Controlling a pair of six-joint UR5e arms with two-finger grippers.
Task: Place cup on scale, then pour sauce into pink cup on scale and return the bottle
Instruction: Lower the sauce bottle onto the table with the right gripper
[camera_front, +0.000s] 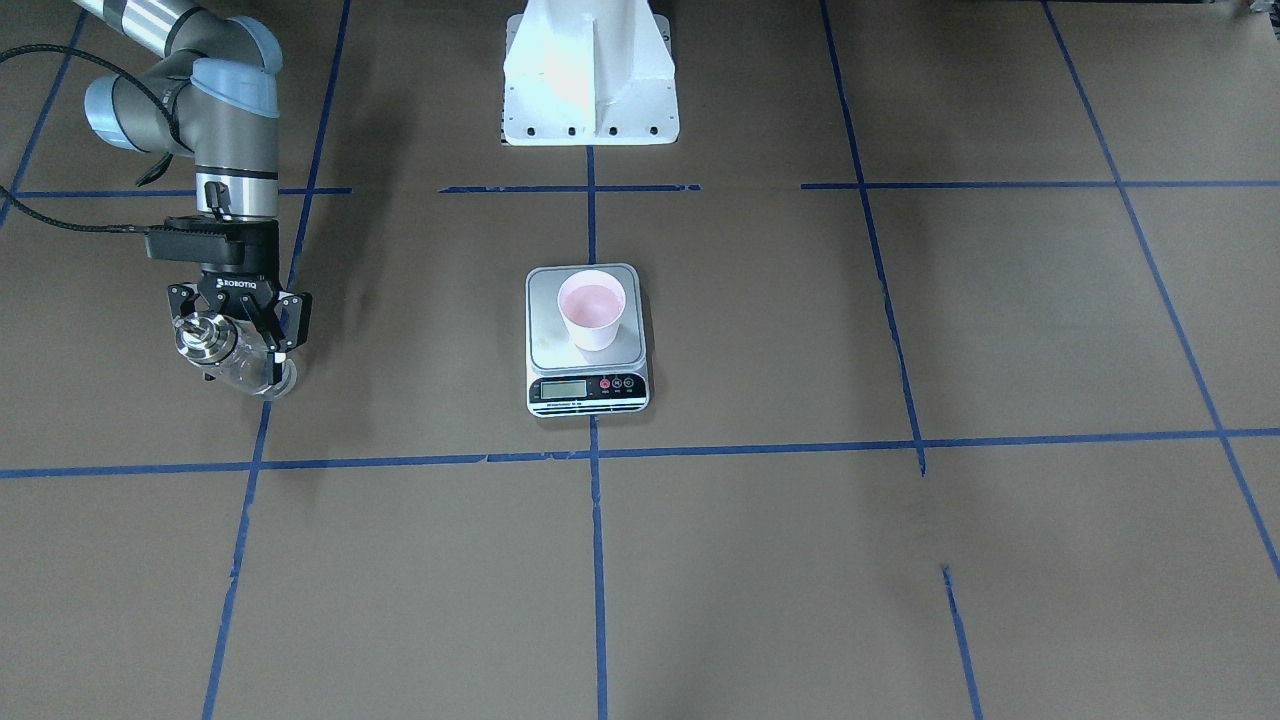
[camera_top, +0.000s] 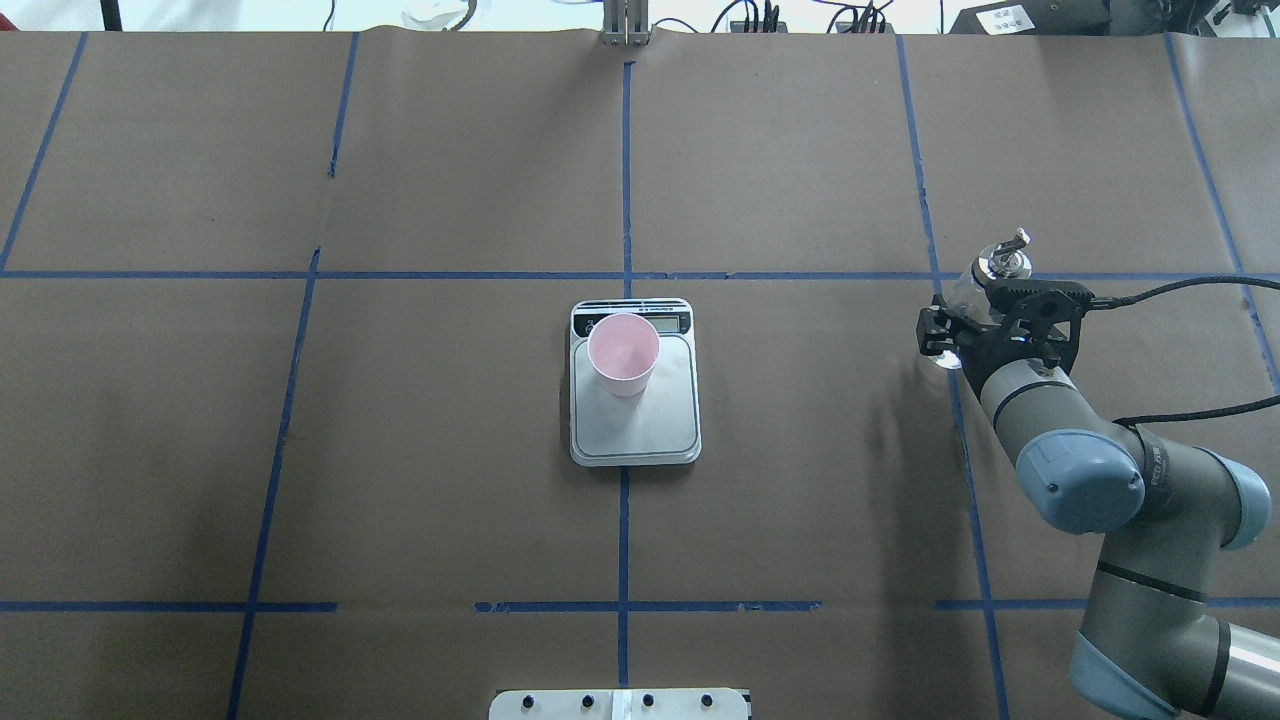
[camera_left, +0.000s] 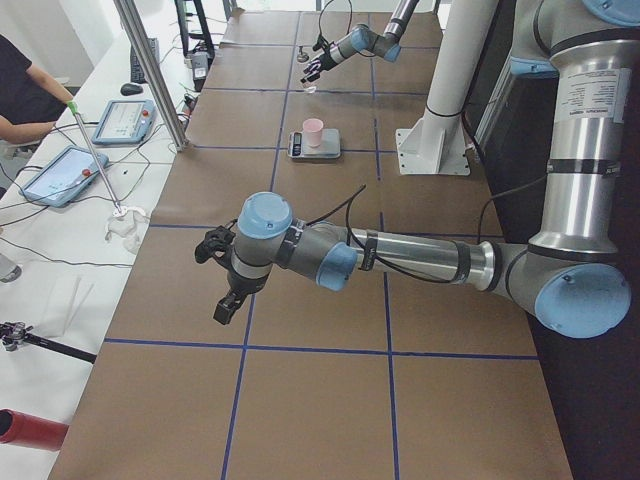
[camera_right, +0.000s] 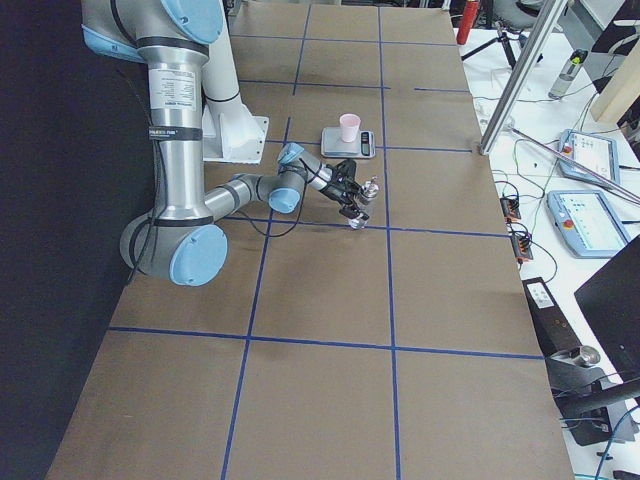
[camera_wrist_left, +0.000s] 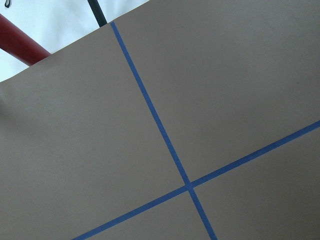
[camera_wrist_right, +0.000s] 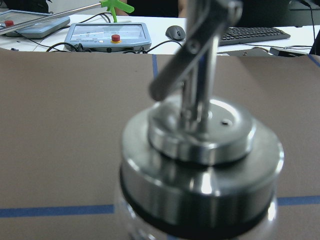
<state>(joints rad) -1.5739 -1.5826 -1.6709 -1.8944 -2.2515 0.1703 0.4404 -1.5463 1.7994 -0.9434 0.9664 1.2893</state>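
Brown paper desk (camera_top: 400, 450), blue tape grid. Clock directions are from the overhead view.

Scale (camera_top: 640, 425) sits dead centre. Cup (camera_top: 623, 350) stands upright on its platform, toward 12 o'clock, just short of the display. Its inside looks faintly wet from the front view, but I can't confirm sauce in it.

Right gripper (camera_front: 238, 340) is clenched on the bottle (camera_front: 205, 337), fingers on the glass body just under the metal collar. It's out at 3 o'clock from the scale, well apart. Bottle is clearly tilted, spout end up. I can't tell whether its base touches the desk, and the liquid level isn't readable.

Left gripper (camera_left: 218, 280) shows only in the side view, far out past 9 o'clock. It's open.

Handling, my read:
- Glass is rigid, smooth and breakable, so it needs firm squeeze and no bumping on set-down.
- Grip under the collar is the right spot; the collar stops any slip.
- Liquid shifts the weight on tilt.
- Cup looks light and tippy, so keep the spout off its rim.
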